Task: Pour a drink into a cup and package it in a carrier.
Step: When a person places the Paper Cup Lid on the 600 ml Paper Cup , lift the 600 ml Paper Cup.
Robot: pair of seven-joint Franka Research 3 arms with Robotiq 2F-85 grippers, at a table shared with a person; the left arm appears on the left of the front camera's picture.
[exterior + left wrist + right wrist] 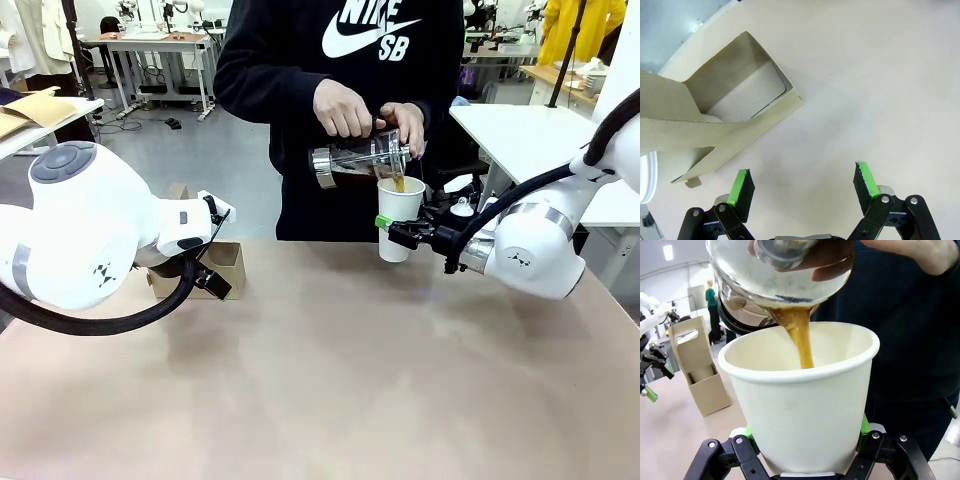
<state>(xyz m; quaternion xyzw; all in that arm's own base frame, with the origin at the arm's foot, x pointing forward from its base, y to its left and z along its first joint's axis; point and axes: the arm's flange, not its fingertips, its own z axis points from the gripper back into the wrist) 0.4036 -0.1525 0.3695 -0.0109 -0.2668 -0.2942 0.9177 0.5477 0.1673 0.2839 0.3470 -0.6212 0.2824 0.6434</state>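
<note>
Cup (401,205): pinched by right claw (392,228) near table (350,380) far edge; drink (801,337) is poured in from carafe (360,160). Carrier (226,266): set at far-left edge; left claw (802,185) spread beside it.

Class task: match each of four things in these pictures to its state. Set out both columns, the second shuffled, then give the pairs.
Things:
1 cup
2 carafe
3 carrier
4 left pincer

States:
A open, holding nothing
B tilted, pouring drink
C held by right pincer
D standing on the table

Pairs: 1-C, 2-B, 3-D, 4-A
</note>
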